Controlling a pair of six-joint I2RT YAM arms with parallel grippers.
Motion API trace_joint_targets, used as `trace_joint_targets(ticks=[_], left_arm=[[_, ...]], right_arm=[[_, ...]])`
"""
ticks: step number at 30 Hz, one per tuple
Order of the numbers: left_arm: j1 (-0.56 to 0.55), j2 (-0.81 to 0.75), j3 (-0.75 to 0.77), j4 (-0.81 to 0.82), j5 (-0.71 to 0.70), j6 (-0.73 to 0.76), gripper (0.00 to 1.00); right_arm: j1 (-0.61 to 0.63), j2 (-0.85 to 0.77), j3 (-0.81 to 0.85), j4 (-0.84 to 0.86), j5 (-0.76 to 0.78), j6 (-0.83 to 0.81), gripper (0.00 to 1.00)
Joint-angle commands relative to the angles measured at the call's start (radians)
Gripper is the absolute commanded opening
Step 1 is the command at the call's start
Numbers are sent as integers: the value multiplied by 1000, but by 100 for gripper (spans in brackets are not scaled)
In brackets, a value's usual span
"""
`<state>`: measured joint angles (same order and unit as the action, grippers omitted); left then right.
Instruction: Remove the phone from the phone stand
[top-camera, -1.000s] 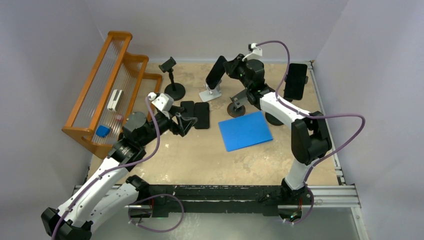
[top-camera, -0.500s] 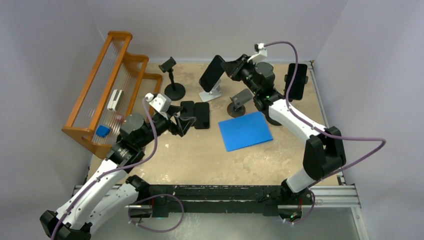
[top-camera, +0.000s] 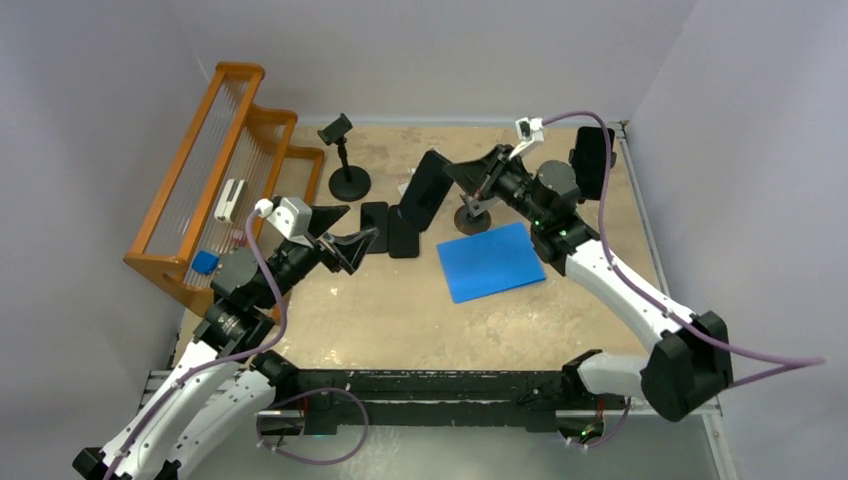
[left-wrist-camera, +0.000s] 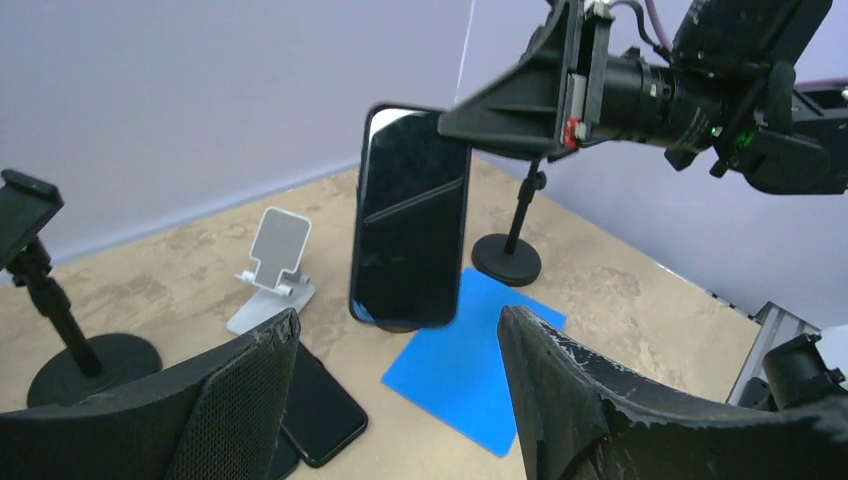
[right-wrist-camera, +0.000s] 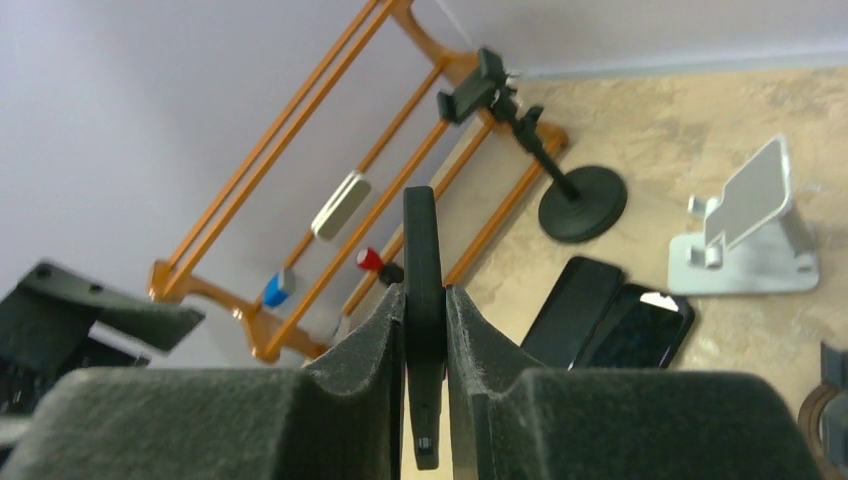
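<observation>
Pinched by its faces in the narrowly set right gripper (right-wrist-camera: 425, 300): slim black glass-fronted phone (right-wrist-camera: 422, 240), in the air and off the silver folding metal phone stand (right-wrist-camera: 745, 225).

From above, mostly hides that stand behind the tilted phone; from the left wrist, shows it bare on the tan tabletop (left-wrist-camera: 180, 270), lower left of the hanging phone and apart from it. Grips near the phone's upper corner, plain from the left wrist and from above. Spread wide with nothing between its fingers: left gripper (left-wrist-camera: 395, 335), beside two flat black phones (left-wrist-camera: 315, 410) lying side by side next to a blue rectangular mat (left-wrist-camera: 460, 365). In the orange wooden slatted rack (right-wrist-camera: 330, 160) by the left wall: a white bar (right-wrist-camera: 338, 205), a small blue piece (right-wrist-camera: 272, 290) and a small red piece (right-wrist-camera: 370, 258), the red one clear from the right wrist alone.
</observation>
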<state>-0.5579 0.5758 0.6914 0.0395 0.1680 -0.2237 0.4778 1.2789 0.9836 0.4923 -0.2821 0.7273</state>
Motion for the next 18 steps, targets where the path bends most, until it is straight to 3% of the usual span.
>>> trace_joint_targets(ticks=[1,12,18], left_arm=[[-4,30,-2,71,83,9,71],[-6,90,-10,103,220,4,71],[-14,143,-1,106,410,-68,72]], right_arm=[[4,-137,-96,88,-108,44,0],[5,-382,-469,170,-220,153,0],[5,-456,-637,285,-294,220,0]])
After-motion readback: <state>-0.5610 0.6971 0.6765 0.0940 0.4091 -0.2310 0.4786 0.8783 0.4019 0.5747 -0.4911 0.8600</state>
